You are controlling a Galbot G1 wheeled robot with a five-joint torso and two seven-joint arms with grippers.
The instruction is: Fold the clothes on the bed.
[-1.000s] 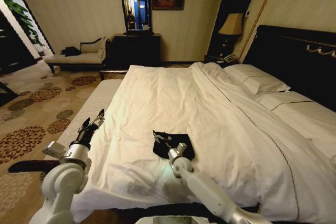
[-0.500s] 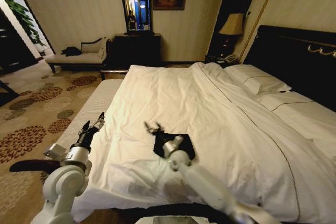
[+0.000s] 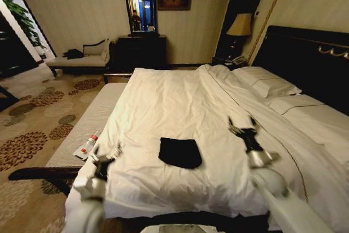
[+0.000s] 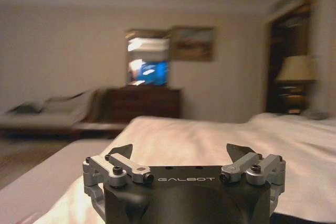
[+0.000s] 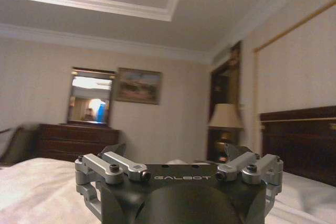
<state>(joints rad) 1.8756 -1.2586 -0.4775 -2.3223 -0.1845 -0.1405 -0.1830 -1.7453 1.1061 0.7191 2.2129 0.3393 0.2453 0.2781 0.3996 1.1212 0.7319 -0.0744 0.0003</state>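
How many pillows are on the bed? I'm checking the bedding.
2 visible: one pillow beside the headboard, another pillow next to it, nearer the robot. More may be hidden.

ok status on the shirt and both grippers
Left gripper open, empty, at bed's left edge. Right gripper open, empty, right of folded black T-shirt. Nothing in the way.

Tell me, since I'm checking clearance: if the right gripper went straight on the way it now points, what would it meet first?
Probably nothing close: the right gripper, open, points over the bed toward the far wall; depth is unclear.
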